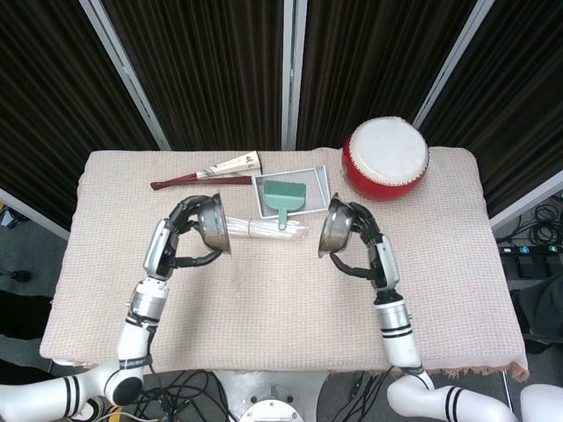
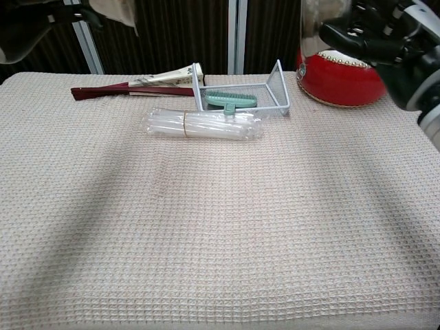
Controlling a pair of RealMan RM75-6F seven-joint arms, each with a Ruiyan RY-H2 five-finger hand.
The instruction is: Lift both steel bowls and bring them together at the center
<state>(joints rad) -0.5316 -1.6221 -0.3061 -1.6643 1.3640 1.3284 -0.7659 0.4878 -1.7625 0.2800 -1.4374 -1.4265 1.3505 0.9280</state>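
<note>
Two steel bowls hang in the air above the table's middle, tipped on edge with a gap between them. My left hand (image 1: 183,236) grips the left bowl (image 1: 213,223) from behind. My right hand (image 1: 362,248) grips the right bowl (image 1: 338,228) the same way. In the chest view the bowls are mostly out of frame at the top; parts of them, my right hand (image 2: 375,31) with its wrist and a bit of my left hand (image 2: 48,17) show there.
A red drum (image 1: 385,159) stands at the back right. A white wire tray (image 1: 292,192) with a green brush (image 1: 283,198) sits at the back centre, a bag of white sticks (image 1: 262,229) before it, a folded fan (image 1: 207,174) at the back left.
</note>
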